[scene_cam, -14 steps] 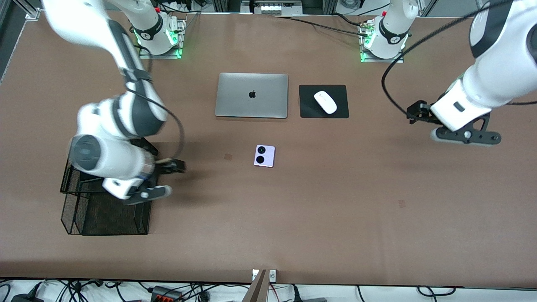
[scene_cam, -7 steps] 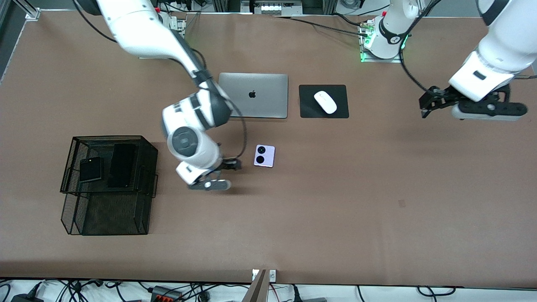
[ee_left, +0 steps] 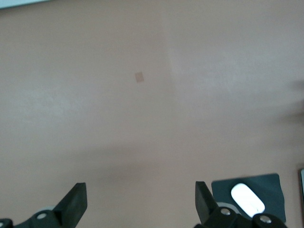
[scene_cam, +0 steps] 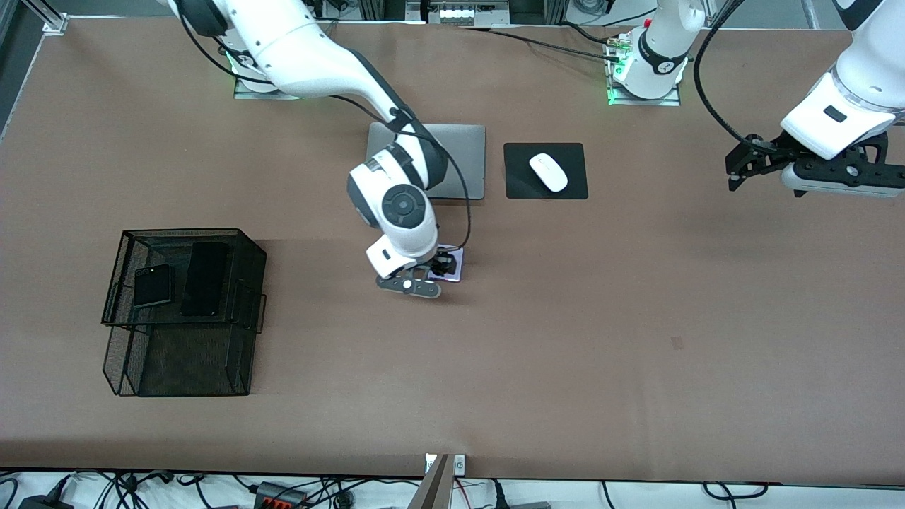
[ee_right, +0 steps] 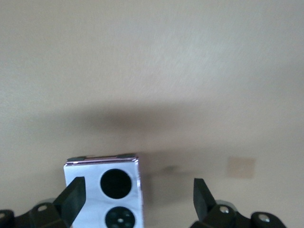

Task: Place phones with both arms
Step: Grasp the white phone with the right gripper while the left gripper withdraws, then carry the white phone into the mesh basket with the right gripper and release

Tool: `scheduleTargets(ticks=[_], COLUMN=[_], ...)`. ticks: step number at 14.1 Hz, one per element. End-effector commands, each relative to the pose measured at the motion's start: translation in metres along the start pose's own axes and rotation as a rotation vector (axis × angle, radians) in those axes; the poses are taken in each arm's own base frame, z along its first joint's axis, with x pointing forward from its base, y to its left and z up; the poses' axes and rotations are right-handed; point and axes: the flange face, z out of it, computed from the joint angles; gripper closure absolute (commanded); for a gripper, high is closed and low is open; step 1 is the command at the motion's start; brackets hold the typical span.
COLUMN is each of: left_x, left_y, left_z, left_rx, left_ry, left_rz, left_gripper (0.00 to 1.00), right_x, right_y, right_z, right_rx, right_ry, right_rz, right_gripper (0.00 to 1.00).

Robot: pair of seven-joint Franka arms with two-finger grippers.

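The right end effector (scene_cam: 440, 272) is hovering just over the small squarish lavender flip phone with two black circles (scene_cam: 452, 263), which is lying flat on the brown worktop (scene_cam: 565, 339), nearer to the front camera than the closed silver laptop (scene_cam: 463, 162). Its fingers (ee_right: 72, 199) are spread wide and are holding nothing. In the right wrist view the phone is sitting close to one finger, not in the middle of the gap.

This offset is the main risk, in my judgement. If the arm is descending like this, one finger could land on the phone's top or push it sideways when closing, so the phone is turning or slipping out. A thin phone on a flat surface also gives little edge to pinch.

The left end effector (scene_cam: 820, 177) is waiting in the air over the left arm's end of the worktop, wide open and empty. The long slim black slab phone (scene_cam: 205, 278) and the small squarish black flip phone (scene_cam: 153, 285) are lying side by side on the upper level of the black wire mesh tray (scene_cam: 177, 367).

Compared with one second ago, the right arm has left the tray and swung to the lavender phone. The left arm has drawn away toward its end.
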Motion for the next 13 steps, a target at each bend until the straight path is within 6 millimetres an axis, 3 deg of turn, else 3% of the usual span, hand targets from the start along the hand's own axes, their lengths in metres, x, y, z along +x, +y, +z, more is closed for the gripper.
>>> scheduleTargets(ticks=[1, 7, 13], left_x=[-0.005, -0.004, -0.005], left_y=[0.006, 0.005, 0.007], left_z=[-0.007, -0.006, -0.006], left_rx=[-0.020, -0.028, -0.028], left_ry=[-0.043, -0.043, -0.047], left_rz=[0.015, 0.011, 0.017], left_gripper=[0.00, 0.00, 0.00], right_x=[-0.010, -0.021, -0.038], right_y=[-0.013, -0.027, -0.037], right_z=[0.012, 0.031, 0.039], right_rx=[0.027, 0.087, 0.080], right_ry=[0.034, 0.061, 0.068], right_rz=[0.078, 0.192, 0.143], right_gripper=[0.00, 0.00, 0.00])
